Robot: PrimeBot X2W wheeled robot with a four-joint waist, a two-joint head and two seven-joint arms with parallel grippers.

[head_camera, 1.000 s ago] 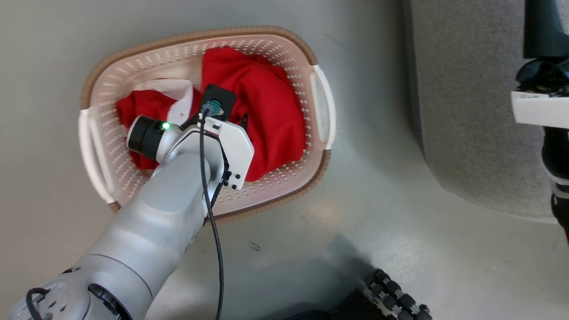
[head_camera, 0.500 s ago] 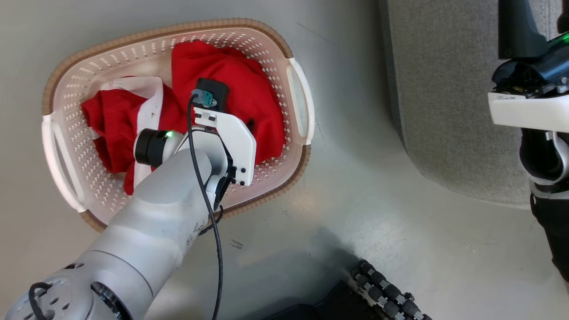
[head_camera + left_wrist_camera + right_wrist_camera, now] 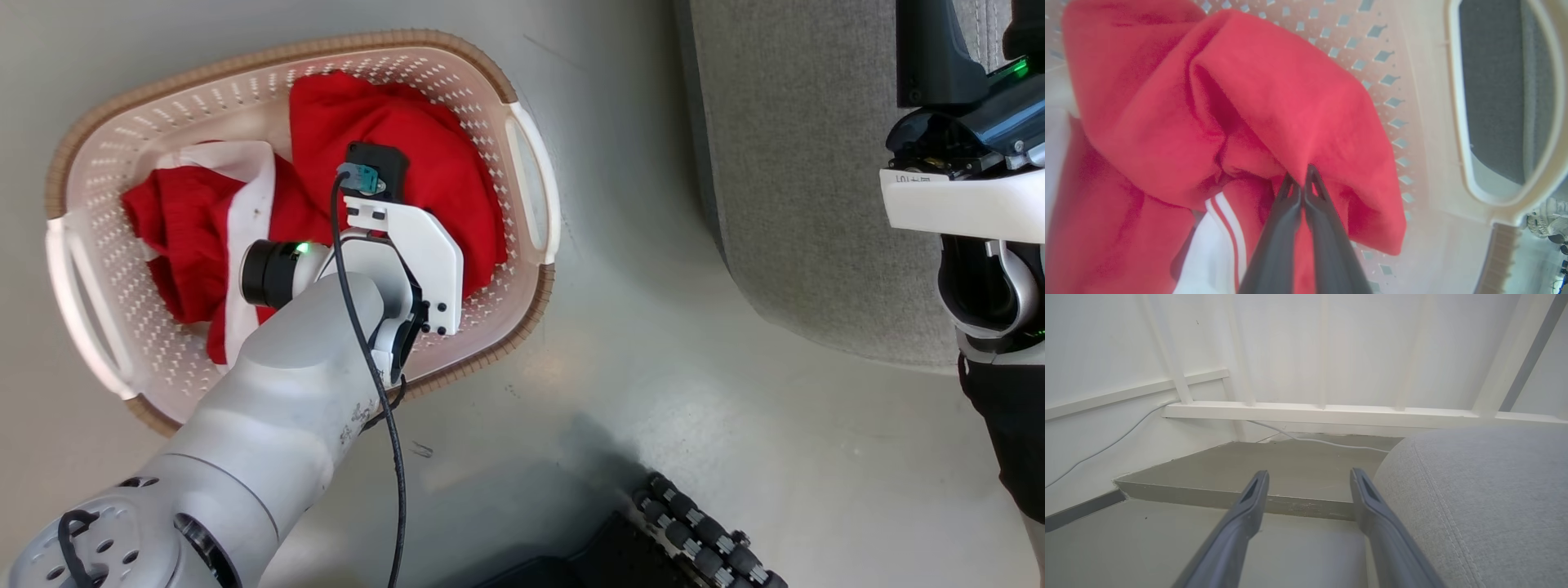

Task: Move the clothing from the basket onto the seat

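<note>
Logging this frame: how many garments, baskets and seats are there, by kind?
Garments: 2, it seems: plain red garment, red-and-white garment
Basket: 1
Seat: 1
Total: 4

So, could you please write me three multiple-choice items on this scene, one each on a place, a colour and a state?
1. Where does the clothing lie?
A) on a shelf
B) in the basket
C) on a table

2. What colour is the basket's rim?
A) blue
B) black
C) brown

3. How does the left end effector stand?
A) shut on the clothing
B) wide open
C) half open, holding nothing

Key:
1 B: the red fabric sits within the perforated walls.
2 C: the woven-look band around the top is brown.
3 A: in the left wrist view its two fingers meet at a red fold.
</note>
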